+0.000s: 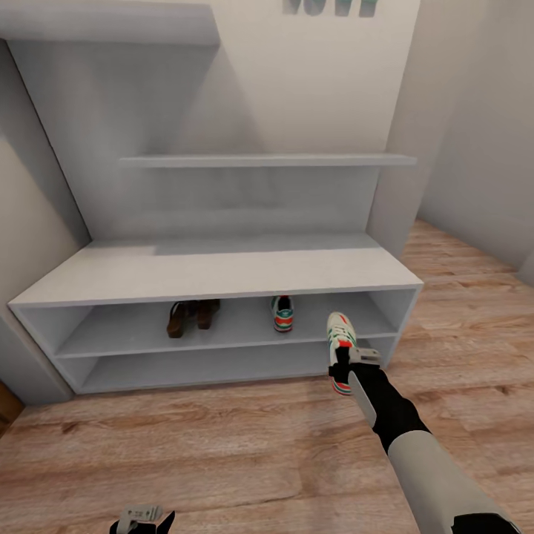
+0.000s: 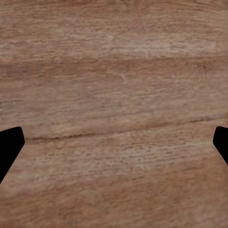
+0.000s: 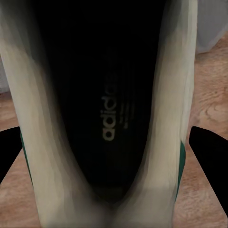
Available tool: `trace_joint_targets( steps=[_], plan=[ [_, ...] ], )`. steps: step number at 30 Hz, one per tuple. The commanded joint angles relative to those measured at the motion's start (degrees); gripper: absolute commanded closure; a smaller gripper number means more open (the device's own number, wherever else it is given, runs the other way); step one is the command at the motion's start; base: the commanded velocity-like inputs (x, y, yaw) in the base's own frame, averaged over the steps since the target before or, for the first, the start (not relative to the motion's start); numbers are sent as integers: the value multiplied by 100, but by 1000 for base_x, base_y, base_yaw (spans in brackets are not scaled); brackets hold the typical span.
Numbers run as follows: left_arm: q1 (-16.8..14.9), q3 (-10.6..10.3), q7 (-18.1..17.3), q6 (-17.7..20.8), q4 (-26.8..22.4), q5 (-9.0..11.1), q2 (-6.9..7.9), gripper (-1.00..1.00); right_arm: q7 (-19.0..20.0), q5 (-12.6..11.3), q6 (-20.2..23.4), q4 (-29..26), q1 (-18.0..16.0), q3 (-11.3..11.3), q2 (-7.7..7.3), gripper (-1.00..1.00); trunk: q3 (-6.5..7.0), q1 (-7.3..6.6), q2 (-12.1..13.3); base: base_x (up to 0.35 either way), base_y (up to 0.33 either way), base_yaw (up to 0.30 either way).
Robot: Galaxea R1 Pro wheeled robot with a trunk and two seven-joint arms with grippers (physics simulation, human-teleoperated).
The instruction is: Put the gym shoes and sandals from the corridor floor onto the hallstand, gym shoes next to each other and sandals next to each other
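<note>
Right gripper (image 1: 343, 368) was clamped on a gym shoe (image 1: 340, 331) before the hallstand (image 1: 215, 273); left gripper (image 2: 114, 147) hung spread wide, empty.

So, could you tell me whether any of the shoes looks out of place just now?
One white sneaker with green stripes isn't shelved: the right gripper holds it in front of the light-grey shoe rack. Its mate and the brown leather sandals sit on the upper shelf. Nothing else looks odd.
</note>
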Motion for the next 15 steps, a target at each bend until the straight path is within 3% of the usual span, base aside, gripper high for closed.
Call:
trace_joint_targets(
  steps=[1,11,15],
  plan=[
    [-5,52,-32,-37,4,-60,-1,-100,-56,-59,18,-10,-2,20,-3,100,-11,-1,-2,22,0,71],
    [-5,57,-32,-41,4,-61,-4,-100,-63,-59,18,1,-2,20,-3,100,-49,-1,-2,10,0,53],
    [-5,57,-32,-42,4,-62,-4,-100,-59,-59,18,12,-2,20,-3,100,-52,-1,-2,120,0,9]
  ],
)
